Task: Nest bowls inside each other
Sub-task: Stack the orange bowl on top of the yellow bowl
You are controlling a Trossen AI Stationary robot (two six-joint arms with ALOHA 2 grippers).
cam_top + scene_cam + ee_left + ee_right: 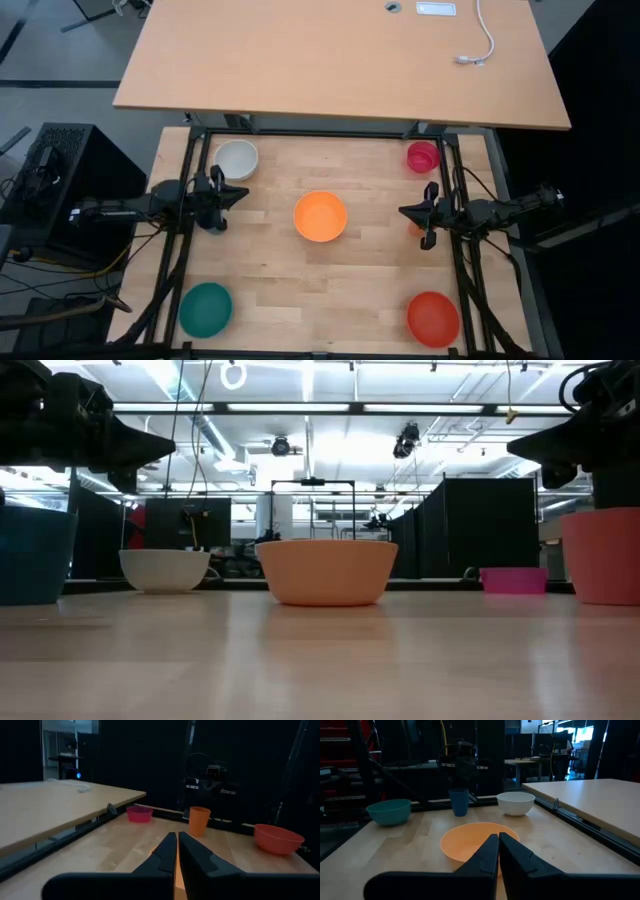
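Nearest the low camera, bare wooden bench is seen, with nothing stacked on it. Just beyond, at the bench's middle, the orange bowl is found standing upright and empty, between the two arms.

To either side of it, both arms are held above the bench. The left gripper is pointed at the orange bowl from the left, its fingers pressed together on nothing. The right gripper is pointed at the same bowl from the right, its fingers likewise closed and empty. No bowl is touched by either.

The teal green bowl is set at the near left corner and the red bowl at the near right corner, each well apart from the rest. Farther back, the white bowl is placed at the far left and the smaller magenta-pink bowl at the far right. A small dark blue cup is seen near the left arm and a small orange cup near the right arm; neither belongs to the set.

It is judged that nothing has yet been done: all five bowls are standing singly, and every nesting step is left, beginning with a first grasp.
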